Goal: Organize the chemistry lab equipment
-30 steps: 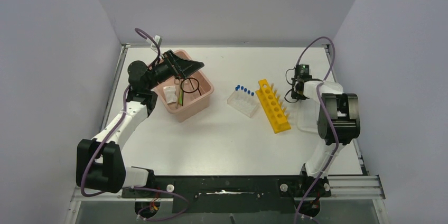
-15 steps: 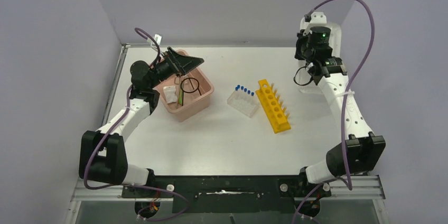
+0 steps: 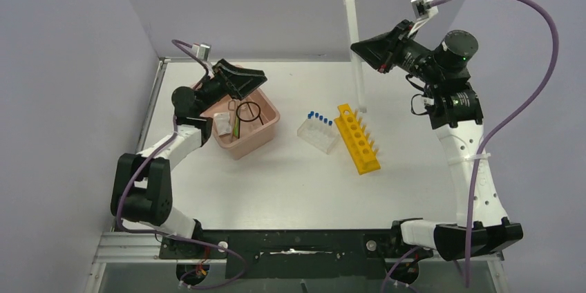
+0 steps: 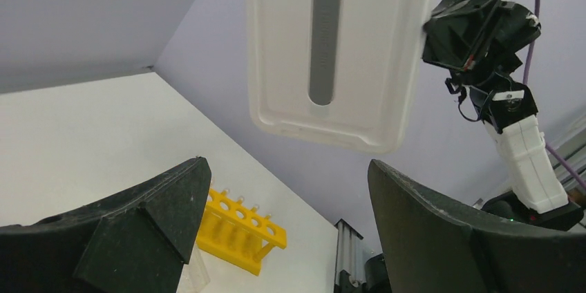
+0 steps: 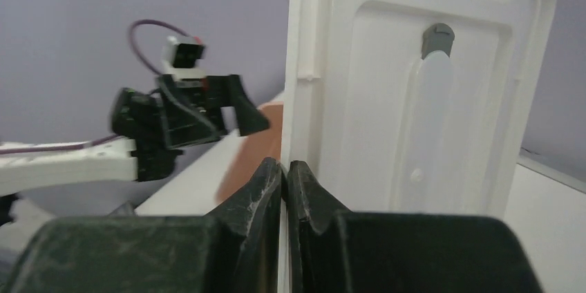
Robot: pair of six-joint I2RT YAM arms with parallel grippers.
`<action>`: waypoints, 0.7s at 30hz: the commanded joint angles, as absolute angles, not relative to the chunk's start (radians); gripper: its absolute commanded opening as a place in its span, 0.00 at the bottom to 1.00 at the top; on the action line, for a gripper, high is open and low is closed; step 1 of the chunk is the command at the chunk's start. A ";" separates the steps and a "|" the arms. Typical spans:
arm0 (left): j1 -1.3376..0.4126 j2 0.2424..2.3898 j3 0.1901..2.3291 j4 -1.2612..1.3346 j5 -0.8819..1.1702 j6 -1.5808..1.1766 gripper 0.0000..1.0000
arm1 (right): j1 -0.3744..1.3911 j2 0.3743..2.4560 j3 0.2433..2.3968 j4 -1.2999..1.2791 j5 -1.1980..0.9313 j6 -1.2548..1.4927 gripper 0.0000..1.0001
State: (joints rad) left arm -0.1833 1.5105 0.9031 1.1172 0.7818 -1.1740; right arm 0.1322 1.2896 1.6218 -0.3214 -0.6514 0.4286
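My right gripper [image 3: 356, 48] is raised high over the table's back middle, shut on the edge of the white lid [image 3: 354, 44], which hangs upright and edge-on. In the right wrist view the jaws [image 5: 285, 168] pinch the lid's [image 5: 414, 99] rim. My left gripper [image 3: 257, 83] hovers open and empty over the pink tub's [image 3: 266, 127] back corner, facing the lid [image 4: 338, 51]. In the tub lie a black wire ring [image 3: 248, 111], thin sticks [image 3: 235, 125] and a small white item [image 3: 222, 122]. Mid-table stand a clear rack of blue-capped tubes [image 3: 318, 130] and the yellow holed rack [image 3: 357, 138].
Grey walls close in the table on three sides. A metal rail [image 3: 442, 241] runs along the near edge by the arm bases. The right arm's purple cable [image 3: 532, 92] loops high on the right. The yellow rack [image 4: 238, 231] shows between my left fingers.
The right arm has lifted the white lid off the table's right side and swung it up and left over the back middle. The left gripper has stayed open over the tub.
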 commanded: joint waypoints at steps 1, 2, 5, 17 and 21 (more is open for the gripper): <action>-0.183 1.588 0.957 1.517 0.856 -1.248 0.85 | 0.140 1.201 1.554 0.192 -1.001 0.782 0.00; -0.183 1.625 0.978 1.611 0.883 -1.300 0.85 | 0.141 1.191 1.529 0.285 -1.026 0.853 0.00; -0.188 1.725 1.076 1.790 0.943 -1.433 0.85 | 0.153 1.175 1.475 0.568 -1.076 1.071 0.00; -0.368 1.828 1.360 1.791 1.056 -1.386 0.85 | 0.317 1.167 1.453 0.897 -1.075 1.288 0.00; -0.397 1.816 1.381 1.792 1.059 -1.376 0.85 | 0.321 1.164 1.444 0.945 -1.077 1.325 0.00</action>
State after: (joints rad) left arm -0.3851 1.8194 1.3350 1.5318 1.0386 -1.3792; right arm 0.3161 1.1889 1.4391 0.8158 -1.0966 1.2671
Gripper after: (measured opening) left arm 0.853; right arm 0.052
